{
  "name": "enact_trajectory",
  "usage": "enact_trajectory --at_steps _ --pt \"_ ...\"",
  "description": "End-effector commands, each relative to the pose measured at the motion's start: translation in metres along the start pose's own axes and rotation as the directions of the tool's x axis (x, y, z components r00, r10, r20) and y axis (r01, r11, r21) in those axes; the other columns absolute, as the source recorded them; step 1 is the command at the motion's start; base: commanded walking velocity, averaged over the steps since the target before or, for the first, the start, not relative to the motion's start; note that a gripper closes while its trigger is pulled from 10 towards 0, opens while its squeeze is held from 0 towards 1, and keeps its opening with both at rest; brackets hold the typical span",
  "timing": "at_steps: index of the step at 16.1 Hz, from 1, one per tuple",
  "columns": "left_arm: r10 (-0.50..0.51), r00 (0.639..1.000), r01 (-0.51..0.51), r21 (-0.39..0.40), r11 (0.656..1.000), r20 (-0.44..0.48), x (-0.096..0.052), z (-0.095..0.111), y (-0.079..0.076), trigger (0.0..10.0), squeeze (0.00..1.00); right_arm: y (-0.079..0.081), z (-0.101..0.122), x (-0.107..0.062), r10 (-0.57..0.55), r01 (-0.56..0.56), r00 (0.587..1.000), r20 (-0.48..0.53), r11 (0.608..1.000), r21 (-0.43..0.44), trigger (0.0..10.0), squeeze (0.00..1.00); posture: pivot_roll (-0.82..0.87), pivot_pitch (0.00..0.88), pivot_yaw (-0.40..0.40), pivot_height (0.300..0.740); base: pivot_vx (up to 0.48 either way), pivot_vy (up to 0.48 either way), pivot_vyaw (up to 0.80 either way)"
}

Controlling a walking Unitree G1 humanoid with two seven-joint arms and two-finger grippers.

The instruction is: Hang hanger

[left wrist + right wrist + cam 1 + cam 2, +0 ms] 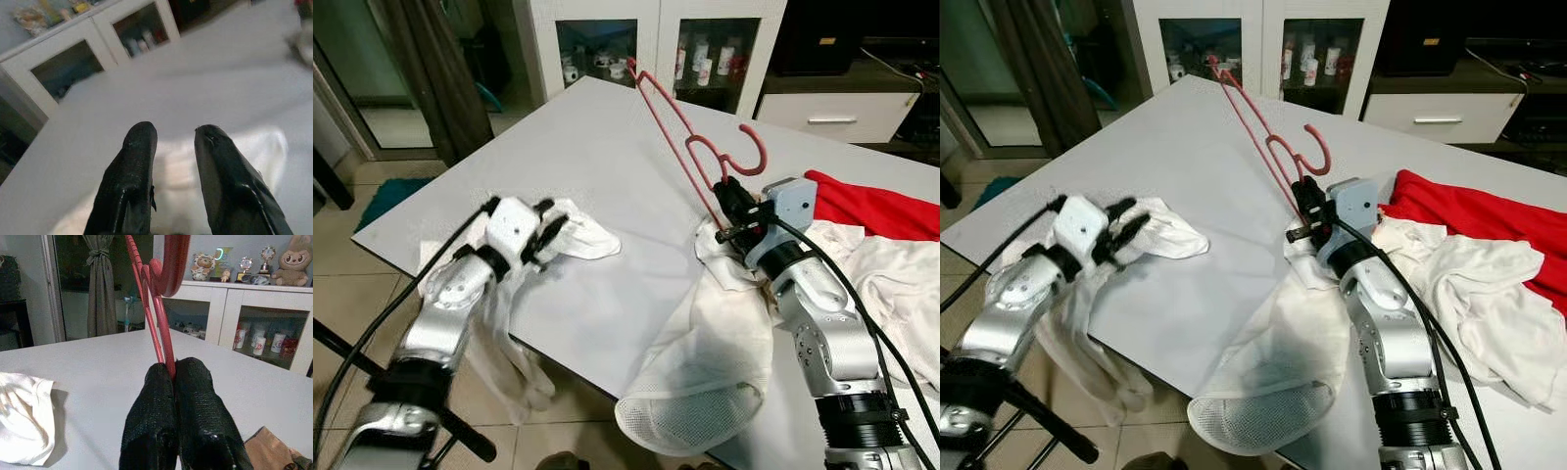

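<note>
Red plastic clothes hanger [690, 127] stands raised off the pale grey counter [607, 166], tilted, its hook curling just above the right end effector [732, 201]. Right end effector: black fingers pressed together, pinching one thin bar of the hanger near the hook's base; in the right wrist view the bar [161, 338] runs straight up out of the closed fingertips. Hanger's long arm extends away from this end effector toward the white glass-door cabinet [656, 44] beyond the counter.

Directly under the right end effector lies a white mesh-ended garment [705, 372], draping from the wrist down over the near counter edge. Beyond the same wrist, on the outer side, a red cloth [881, 206] and a crumpled white cloth [891, 274] rest on the counter.

Left end effector [548, 235]: fingers spread, a clear gap between them in the left wrist view, holding nothing. It hovers at the near-left counter corner, directly over a folded white cloth [582, 235] whose tail hangs off the edge beneath the left arm. The two end effectors are well apart.
</note>
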State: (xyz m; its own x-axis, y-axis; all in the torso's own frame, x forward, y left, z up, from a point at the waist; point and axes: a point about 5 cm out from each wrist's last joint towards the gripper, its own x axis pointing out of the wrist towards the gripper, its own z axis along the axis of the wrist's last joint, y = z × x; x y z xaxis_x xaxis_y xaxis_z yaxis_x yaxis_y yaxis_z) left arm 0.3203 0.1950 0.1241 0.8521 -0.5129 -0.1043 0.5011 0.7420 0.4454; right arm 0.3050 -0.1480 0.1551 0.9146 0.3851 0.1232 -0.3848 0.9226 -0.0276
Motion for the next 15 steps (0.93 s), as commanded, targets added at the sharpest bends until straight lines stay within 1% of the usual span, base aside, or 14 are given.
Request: enact_trajectory --at_steps 1,2,3,4,5,6,7,8,10,11,13,15 --pt "-0.045 0.998 0.047 0.052 0.998 -0.039 -0.001 -0.003 0.001 10.0 0.00 -0.001 -0.007 0.002 -0.002 0.003 0.999 -0.045 1.000 0.006 10.0 0.00 -0.01 0.004 0.021 0.740 0.000 0.000 0.00" --pt "-0.059 0.996 0.065 0.085 0.994 -0.073 0.000 -0.006 0.003 10.0 0.00 0.000 -0.007 0.002 -0.001 0.001 0.999 -0.045 1.000 0.007 10.0 0.00 -0.01 0.004 0.021 0.740 0.000 0.000 0.00" --pt "-0.059 0.994 0.068 0.101 0.993 -0.089 0.000 -0.007 0.004 10.0 0.00 0.000 -0.007 0.002 -0.001 0.001 0.999 -0.044 1.000 0.007 10.0 0.00 -0.01 0.004 0.021 0.740 0.000 0.000 0.00" --pt "-0.047 0.991 0.061 0.108 0.992 -0.127 0.004 -0.012 0.006 10.0 0.00 -0.001 -0.007 0.001 -0.002 0.002 0.999 -0.045 1.000 0.007 10.0 0.00 -0.02 0.010 0.022 0.740 0.000 0.000 0.00" --pt "-0.037 0.986 0.054 0.099 0.994 -0.164 0.007 -0.016 0.007 10.0 0.00 -0.002 -0.006 0.000 -0.004 0.004 0.999 -0.046 1.000 0.006 10.0 0.00 -0.02 0.010 0.022 0.740 0.000 0.000 0.00" --pt "-0.043 0.977 0.059 0.068 0.996 -0.210 0.010 -0.023 0.005 10.0 0.00 -0.002 -0.007 -0.001 -0.008 0.008 0.999 -0.048 1.000 0.005 10.0 0.00 -0.02 0.010 0.022 0.740 0.000 0.000 0.00" --pt "-0.056 0.974 0.065 0.034 0.997 -0.221 0.012 -0.026 0.001 10.0 0.00 -0.002 -0.007 -0.002 -0.010 0.010 0.999 -0.049 1.000 0.005 10.0 0.00 -0.02 0.010 0.022 0.740 0.000 0.000 0.00" --pt "-0.076 0.969 0.084 0.024 0.996 -0.235 0.015 -0.028 -0.003 10.0 0.00 -0.002 -0.007 -0.003 -0.011 0.011 0.999 -0.050 1.000 0.004 10.0 0.00 -0.04 0.016 0.022 0.740 0.000 0.000 0.00" --pt "-0.149 0.956 0.152 -0.009 0.988 -0.254 0.018 -0.032 -0.015 10.0 0.00 -0.003 -0.006 -0.004 -0.013 0.013 0.999 -0.049 1.000 0.003 10.0 0.00 -0.05 0.016 0.024 0.740 0.000 0.000 0.00" --pt "-0.176 0.947 0.182 -0.004 0.983 -0.269 0.019 -0.035 -0.019 10.0 0.00 -0.004 -0.006 -0.004 -0.016 0.016 0.999 -0.050 1.000 0.002 10.0 0.00 -0.05 0.017 0.025 0.740 0.000 0.000 0.00" --pt "-0.234 0.934 0.236 -0.027 0.971 -0.271 0.018 -0.039 -0.028 10.0 0.00 -0.005 -0.006 -0.004 -0.021 0.021 0.999 -0.050 1.000 0.000 10.0 0.00 -0.05 0.017 0.025 0.740 0.000 0.000 0.00" --pt "-0.313 0.912 0.319 -0.022 0.948 -0.266 0.012 -0.042 -0.038 10.0 0.00 -0.004 -0.005 -0.005 -0.023 0.023 0.998 -0.051 1.000 0.001 10.0 0.00 -0.05 0.017 0.026 0.740 0.000 0.000 0.00"
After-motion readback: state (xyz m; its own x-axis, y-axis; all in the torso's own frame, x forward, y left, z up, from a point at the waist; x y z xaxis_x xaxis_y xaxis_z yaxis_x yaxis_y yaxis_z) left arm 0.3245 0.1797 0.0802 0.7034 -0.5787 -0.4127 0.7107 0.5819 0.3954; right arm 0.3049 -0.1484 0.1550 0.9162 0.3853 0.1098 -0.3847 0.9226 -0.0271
